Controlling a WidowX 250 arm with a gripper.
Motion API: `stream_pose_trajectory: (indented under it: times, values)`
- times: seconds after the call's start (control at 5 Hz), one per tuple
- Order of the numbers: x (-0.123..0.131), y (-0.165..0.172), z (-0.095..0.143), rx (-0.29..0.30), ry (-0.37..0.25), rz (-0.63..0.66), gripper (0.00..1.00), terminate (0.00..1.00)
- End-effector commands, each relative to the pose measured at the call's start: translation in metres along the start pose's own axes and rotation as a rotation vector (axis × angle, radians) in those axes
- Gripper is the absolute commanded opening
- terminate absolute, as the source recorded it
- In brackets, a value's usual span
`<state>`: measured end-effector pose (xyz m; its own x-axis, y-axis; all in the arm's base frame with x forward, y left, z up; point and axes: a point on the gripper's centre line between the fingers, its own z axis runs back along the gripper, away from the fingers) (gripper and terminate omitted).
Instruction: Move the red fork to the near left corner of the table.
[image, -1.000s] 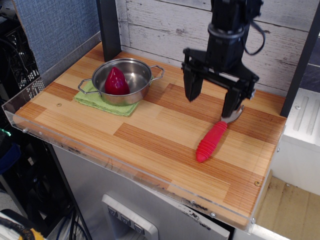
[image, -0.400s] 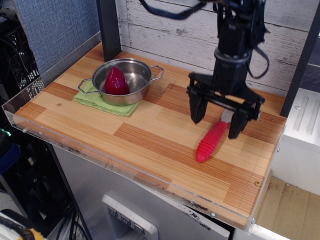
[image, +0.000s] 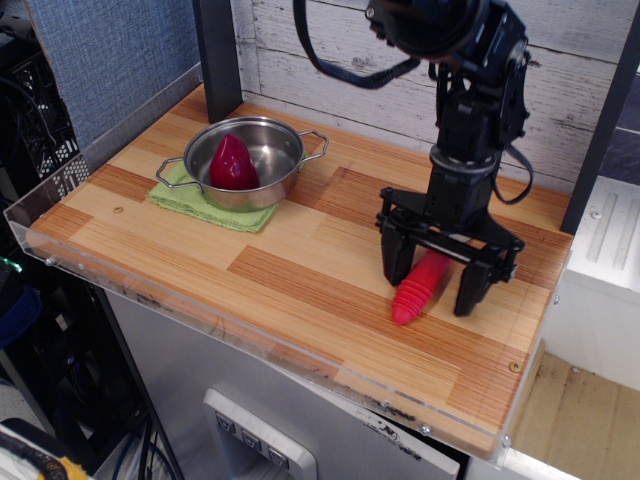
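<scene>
The red fork (image: 417, 289) lies on the wooden table (image: 300, 270) at the right side. Only its ribbed red handle shows; its metal head is hidden behind the gripper. My black gripper (image: 433, 281) is open and lowered to the table top, with one finger on each side of the handle. The left finger (image: 395, 258) stands just left of the handle and the right finger (image: 474, 285) stands a little apart on the right. The fork is not gripped.
A steel pot (image: 246, 160) holding a dark-red pepper-like toy (image: 232, 163) stands on a green cloth (image: 205, 206) at the back left. A clear acrylic rim (image: 200, 318) edges the table. A plank wall stands behind.
The gripper has come down and toward the front, from above the fork's head to straddling the handle at table height. The fork has not moved.
</scene>
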<state>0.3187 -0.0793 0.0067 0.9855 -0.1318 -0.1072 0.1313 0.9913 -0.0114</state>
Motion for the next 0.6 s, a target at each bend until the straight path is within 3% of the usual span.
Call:
stream_pose_trajectory:
  times: [0.0, 0.4]
  values:
    - [0.0053, 0.0025, -0.0099, 0.016, 0.002, 0.005, 0.00, 0.00]
    - [0.0055, -0.0033, -0.0100, 0.021, 0.008, -0.013, 0.00, 0.00]
